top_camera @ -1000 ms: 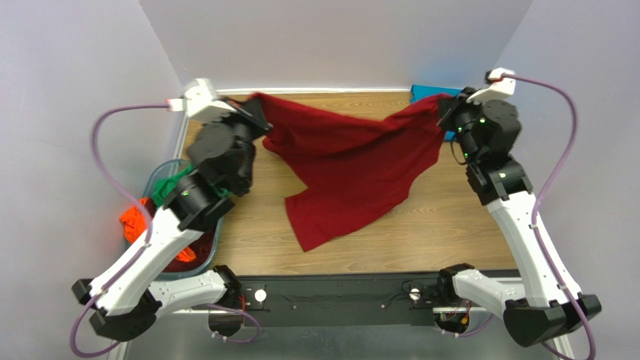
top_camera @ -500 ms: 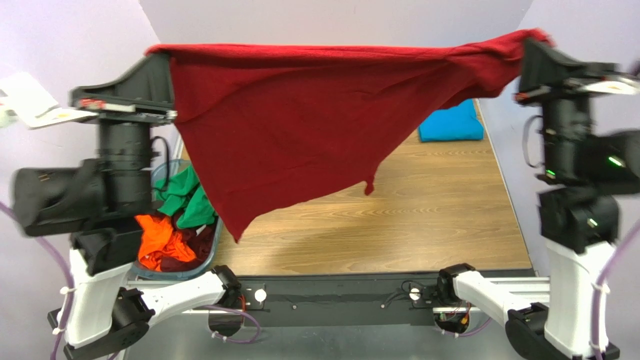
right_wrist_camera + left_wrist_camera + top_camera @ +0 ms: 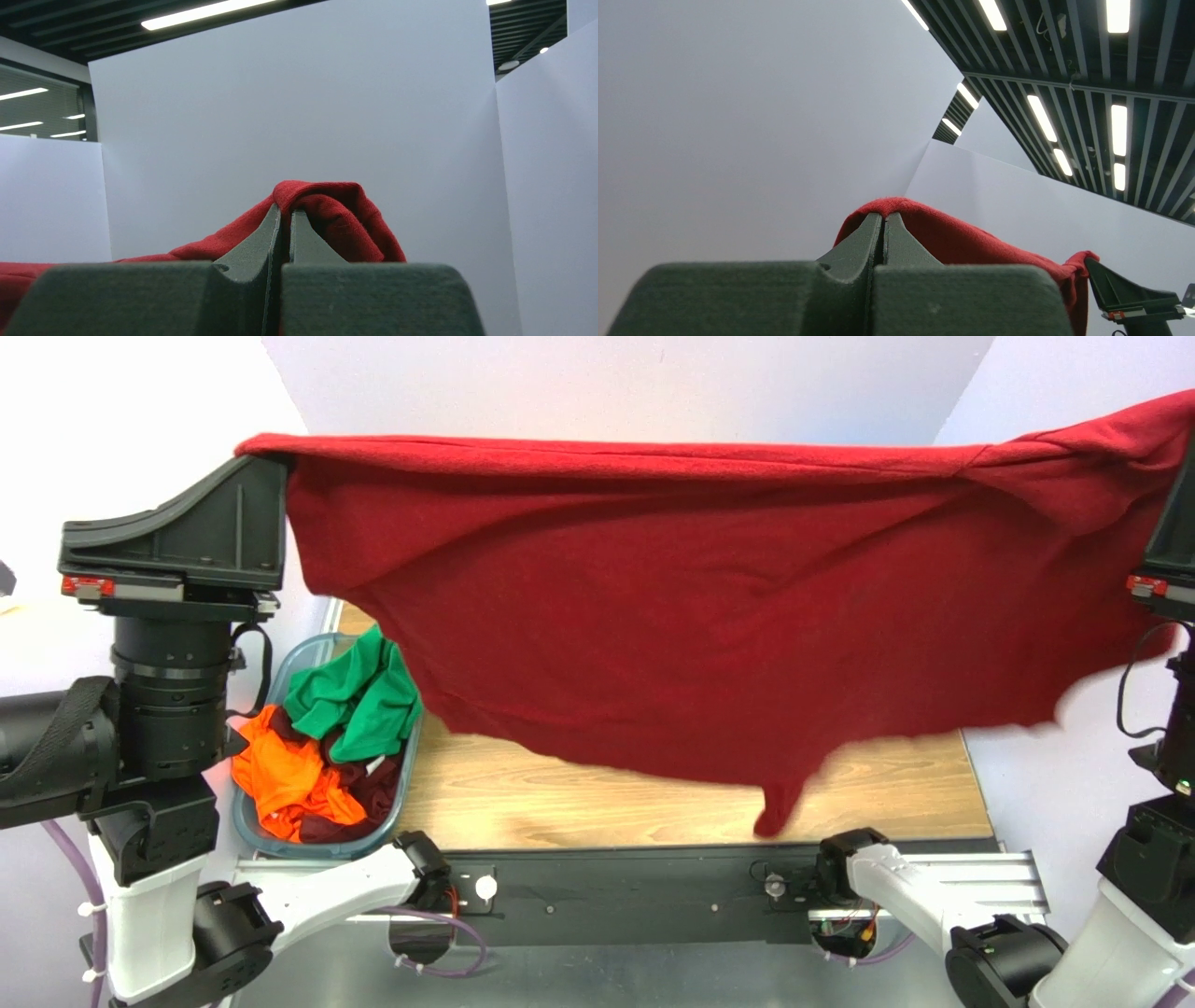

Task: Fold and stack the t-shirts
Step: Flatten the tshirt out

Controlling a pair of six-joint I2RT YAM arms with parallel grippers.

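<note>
A dark red t-shirt hangs spread wide, high over the table, stretched between both arms. My left gripper is shut on its left corner, the red cloth folding over the tips. At the far right, my right gripper is shut on the other corner, where bunched red cloth sits at the tips. Both wrist cameras point up at walls and ceiling. A green t-shirt and an orange t-shirt lie crumpled in a bin at the left. The teal-blue t-shirt is hidden behind the red one.
A clear plastic bin stands at the table's left edge with dark red cloth under the green and orange shirts. The wooden table shows below the hanging shirt. White walls enclose the back and sides.
Both arms have risen from the table's back and moved apart, toward the camera, lifting the red shirt off the wood until it hangs spread and covers the far table and the teal-blue shirt.
</note>
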